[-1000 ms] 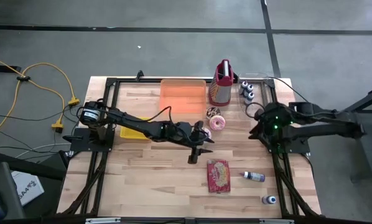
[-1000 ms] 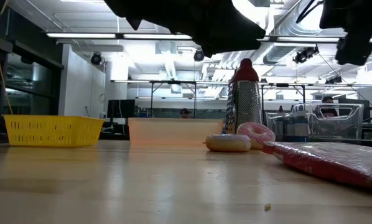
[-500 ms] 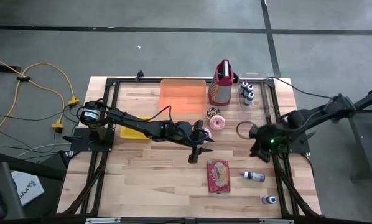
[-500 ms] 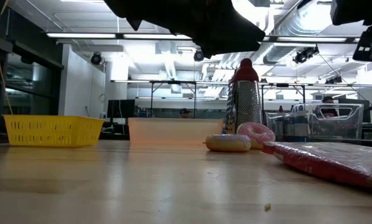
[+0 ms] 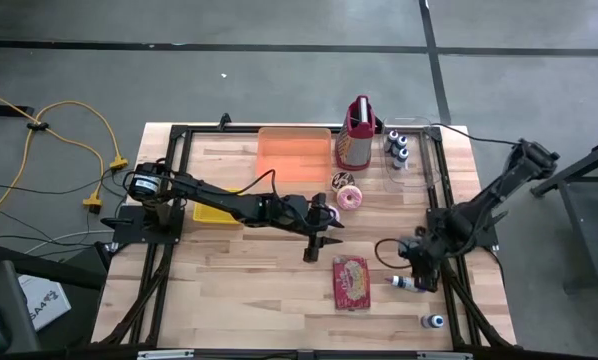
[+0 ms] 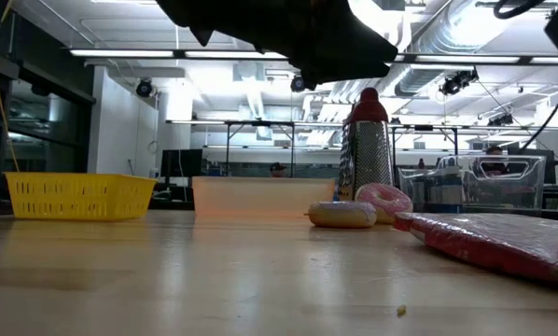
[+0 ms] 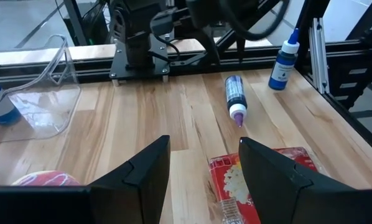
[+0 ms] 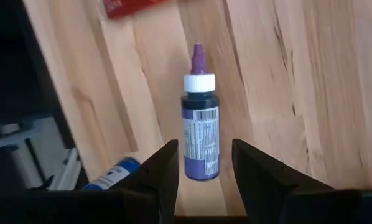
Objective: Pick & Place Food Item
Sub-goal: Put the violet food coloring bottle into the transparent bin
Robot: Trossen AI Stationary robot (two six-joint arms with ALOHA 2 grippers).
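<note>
High view, left to right. One yellow basket point(image 5: 214, 212) is seen near the table's left edge. The left gripper point(image 5: 313, 254) hangs over the table's middle, its fingers spread and nothing held. One orange tray point(image 5: 294, 155) is placed at the far edge, with two doughnuts point(image 5: 347, 190) and one grater point(image 5: 356, 135) beside it. One red packet point(image 5: 350, 281) lies toward the near edge. One clear container point(image 5: 416, 165) at the far right corner holds several small bottles, whose number cannot be told. The purple-capped bottle point(image 8: 199, 112), taken as the task's item, lies on its side near the right edge. It is still well below the spread fingers of the right gripper point(image 8: 204, 149) and not yet pinched. One blue-capped bottle point(image 5: 434, 321) is seen at the near right corner. The purple-capped bottle is judged light, fairly stiff, smooth and liable to roll. It is best gripped across the labelled body, not at the tapered cap.
</note>
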